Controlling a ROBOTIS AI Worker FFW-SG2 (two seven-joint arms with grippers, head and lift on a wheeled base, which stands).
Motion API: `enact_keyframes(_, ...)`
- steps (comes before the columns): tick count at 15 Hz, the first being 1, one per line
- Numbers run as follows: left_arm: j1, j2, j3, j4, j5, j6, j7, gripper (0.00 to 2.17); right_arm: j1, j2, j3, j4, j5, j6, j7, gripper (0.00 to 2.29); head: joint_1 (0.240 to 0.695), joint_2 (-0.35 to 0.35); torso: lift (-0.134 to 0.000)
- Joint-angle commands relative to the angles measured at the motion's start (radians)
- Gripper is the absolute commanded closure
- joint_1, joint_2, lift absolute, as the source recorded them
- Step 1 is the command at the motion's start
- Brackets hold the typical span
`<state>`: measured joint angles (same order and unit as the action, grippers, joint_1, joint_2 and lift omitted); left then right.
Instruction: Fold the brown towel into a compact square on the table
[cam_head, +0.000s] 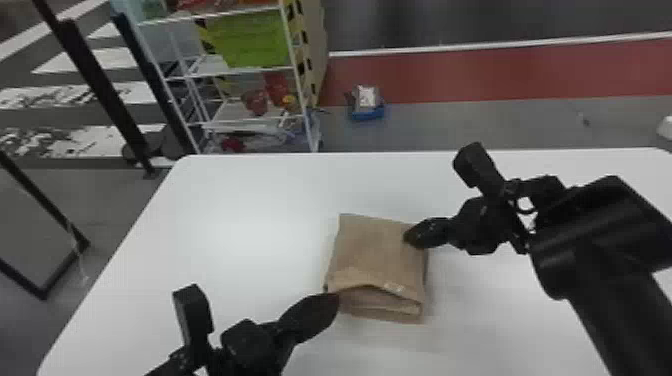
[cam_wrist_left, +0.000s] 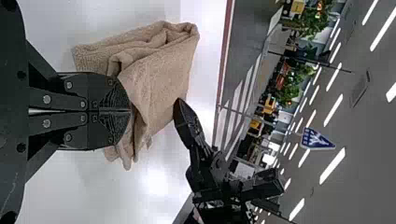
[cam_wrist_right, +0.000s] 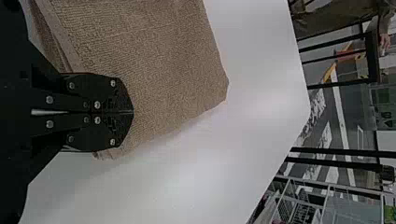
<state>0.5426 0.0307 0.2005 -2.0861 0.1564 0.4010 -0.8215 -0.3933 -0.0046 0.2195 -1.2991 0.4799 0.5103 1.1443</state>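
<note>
The brown towel (cam_head: 375, 255), a folded, squarish cloth, is lying on the smooth white table (cam_head: 240, 200). The black left gripper (cam_head: 336, 299) is angling in at its near left corner, the black right gripper (cam_head: 409, 237) at its right edge. Both are pressing their fingers together; whether they are pinching cloth, one cannot tell. Beyond, a white metal rack (cam_head: 250, 69) is holding red items (cam_head: 256, 101).

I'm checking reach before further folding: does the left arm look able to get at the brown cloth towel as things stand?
Probably yes: its black two-fingered tool is at the towel, by the near left corner, with nothing visible between them. Its shut fingers would likely need opening to grip.
</note>
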Motion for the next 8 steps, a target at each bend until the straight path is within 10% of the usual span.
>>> enact_keyframes(1,0.005,0.0,0.0,-0.006,0.0,0.0,0.001,1.94,-0.012,0.005,-0.029,0.06,0.011,-0.075,-0.002,2.01,0.695,0.18,-0.124)
enact_keyframes(8,0.011,-0.003,0.027,-0.049,0.017,0.009,0.004,1.94,-0.024,0.005,-0.029,0.093,-0.012,-0.177,0.021,2.01,0.695,0.171,-0.124)
